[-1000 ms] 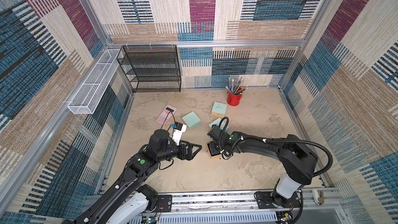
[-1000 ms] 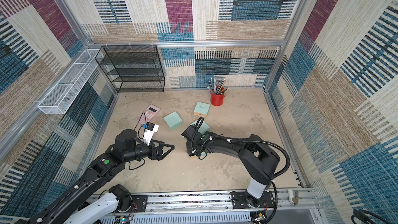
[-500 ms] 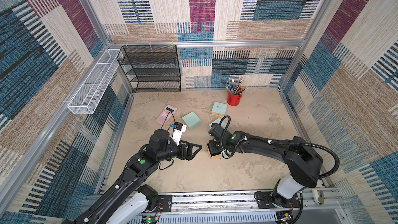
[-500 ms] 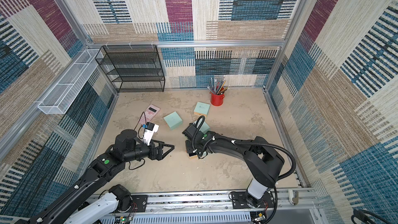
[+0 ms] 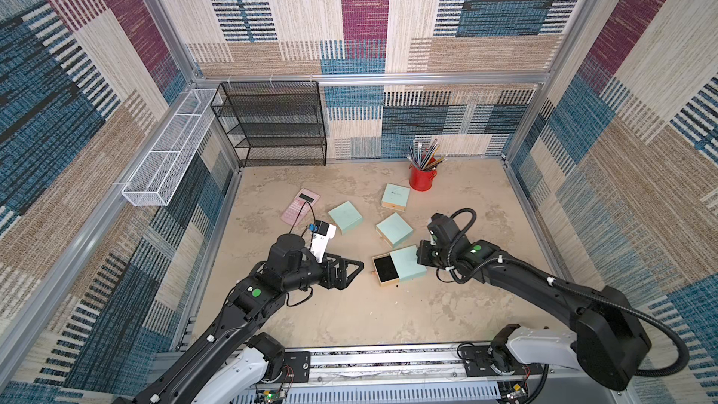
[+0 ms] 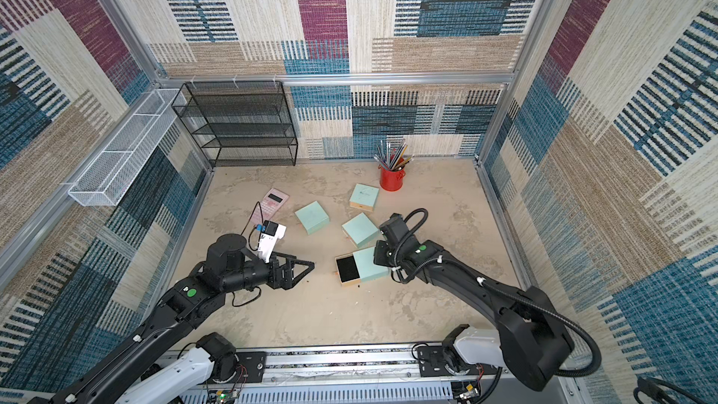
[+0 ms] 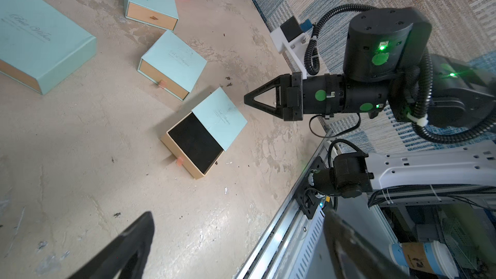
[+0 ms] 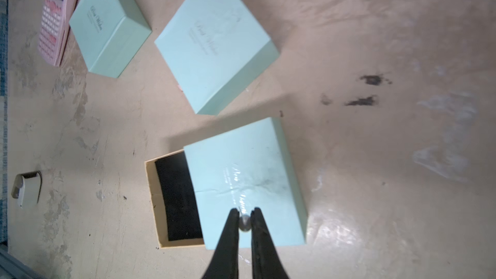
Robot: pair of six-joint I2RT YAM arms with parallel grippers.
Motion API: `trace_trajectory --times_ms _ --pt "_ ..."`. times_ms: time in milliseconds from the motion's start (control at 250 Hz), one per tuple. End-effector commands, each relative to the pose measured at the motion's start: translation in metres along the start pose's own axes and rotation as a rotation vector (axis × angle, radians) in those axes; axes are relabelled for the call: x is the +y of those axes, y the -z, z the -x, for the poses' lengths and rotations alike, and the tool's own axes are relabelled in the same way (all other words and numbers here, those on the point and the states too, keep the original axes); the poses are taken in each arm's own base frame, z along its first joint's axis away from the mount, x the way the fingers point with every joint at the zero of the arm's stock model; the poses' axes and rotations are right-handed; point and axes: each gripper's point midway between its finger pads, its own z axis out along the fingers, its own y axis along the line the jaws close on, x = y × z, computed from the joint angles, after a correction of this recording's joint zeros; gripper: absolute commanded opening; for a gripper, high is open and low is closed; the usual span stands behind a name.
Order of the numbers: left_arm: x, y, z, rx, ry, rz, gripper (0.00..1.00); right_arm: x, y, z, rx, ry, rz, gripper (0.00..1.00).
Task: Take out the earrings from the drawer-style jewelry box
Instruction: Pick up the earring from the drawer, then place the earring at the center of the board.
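Observation:
The open jewelry box (image 5: 408,264) lies mid-floor, its mint-green sleeve (image 8: 247,167) pushed back. Its tan drawer with a black pad (image 8: 174,197) is pulled out toward the left arm, and the visible part of the pad looks bare. My right gripper (image 8: 244,210) hovers over the sleeve, shut on one earring (image 8: 244,222), a small silvery ball pinched between the tips. The left wrist view shows the same gripper (image 7: 246,99) pointing at the sleeve (image 7: 220,116). My left gripper (image 5: 359,266) stands open and holds nothing, a short way left of the drawer (image 6: 347,270). A tiny whitish speck (image 7: 229,162) lies on the floor by the drawer.
Three closed mint-green boxes (image 5: 345,217) (image 5: 394,229) (image 5: 395,196) lie behind the open one. A pink calculator (image 5: 300,205) is at the back left and a red cup of pencils (image 5: 422,178) at the back right. A black mesh shelf (image 5: 272,126) stands against the rear wall.
The right gripper has drawn back from over the drawer to above the sleeve, staying shut. The left arm has not moved.

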Motion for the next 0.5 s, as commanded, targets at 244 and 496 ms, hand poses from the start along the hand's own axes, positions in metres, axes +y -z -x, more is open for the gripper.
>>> trace_trajectory --times_ms 244,496 --pt "-0.007 0.002 0.005 -0.026 -0.008 -0.033 0.98 -0.074 0.019 -0.008 -0.016 -0.268 -0.047 0.11" --pt "-0.010 0.004 0.005 -0.031 -0.013 -0.045 0.98 -0.105 0.023 -0.011 -0.029 -0.373 -0.091 0.12"
